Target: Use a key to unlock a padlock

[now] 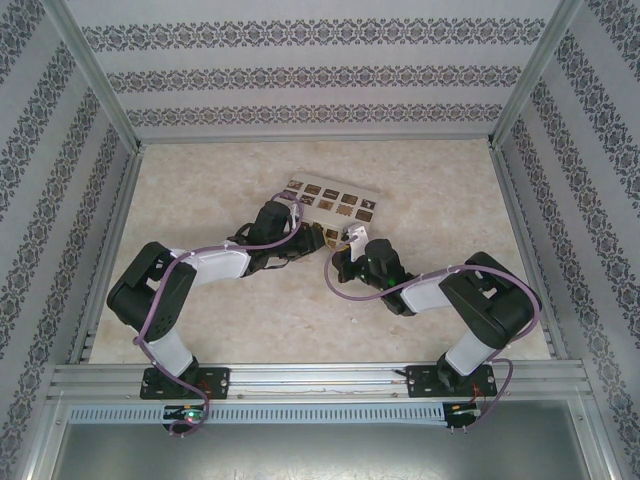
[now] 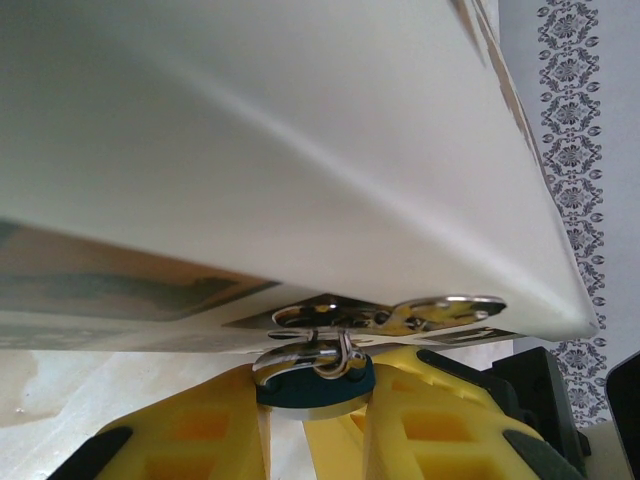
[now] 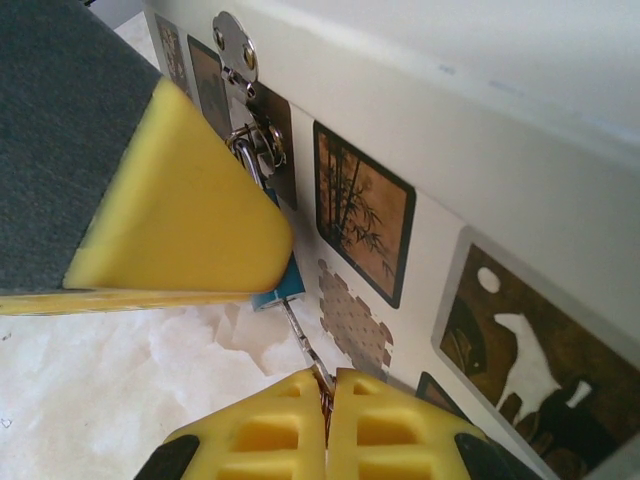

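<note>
Left gripper (image 2: 318, 400) on half-hidden padlock (image 2: 303, 392), right gripper (image 3: 328, 388) on key (image 3: 303, 342).

Two arms folded inward, grippers almost tip to tip

The left arm (image 1: 160, 300) rises from its base, bends at a high elbow and stretches right and away. The right arm (image 1: 480, 310) mirrors it, elbow out to the right, forearm running left. The wrists nearly meet — the left gripper (image 2: 316, 400) comes in from the left, the right gripper (image 3: 328, 385) from the right. The left's yellow fingers (image 2: 190, 435) stand slightly apart, clamped on the padlock (image 2: 312, 388); the right's are pressed together, pinching the key (image 3: 303, 340) — its shaft runs up beside one left finger.
</note>
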You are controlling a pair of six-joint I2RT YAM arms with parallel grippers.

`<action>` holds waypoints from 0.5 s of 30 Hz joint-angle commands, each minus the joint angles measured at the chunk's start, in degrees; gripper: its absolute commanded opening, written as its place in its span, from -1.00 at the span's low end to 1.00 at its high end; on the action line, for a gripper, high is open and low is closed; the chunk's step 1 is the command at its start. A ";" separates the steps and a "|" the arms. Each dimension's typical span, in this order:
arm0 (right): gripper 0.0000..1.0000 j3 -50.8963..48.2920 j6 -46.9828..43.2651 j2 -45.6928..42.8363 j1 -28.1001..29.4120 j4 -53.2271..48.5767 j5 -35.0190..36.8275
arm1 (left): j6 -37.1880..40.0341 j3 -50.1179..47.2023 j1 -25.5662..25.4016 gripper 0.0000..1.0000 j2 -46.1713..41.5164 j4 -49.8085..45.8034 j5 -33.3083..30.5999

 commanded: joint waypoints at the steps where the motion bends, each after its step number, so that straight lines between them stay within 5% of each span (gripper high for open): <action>1: -1.00 2.43 -0.96 0.99 -0.53 4.56 -1.26 | -1.15 0.69 -0.75 -0.53 -1.52 3.42 4.00; 15: -1.00 8.36 -1.09 2.83 -2.05 7.37 -6.60 | -1.15 0.05 -0.80 -0.52 -2.15 3.33 4.51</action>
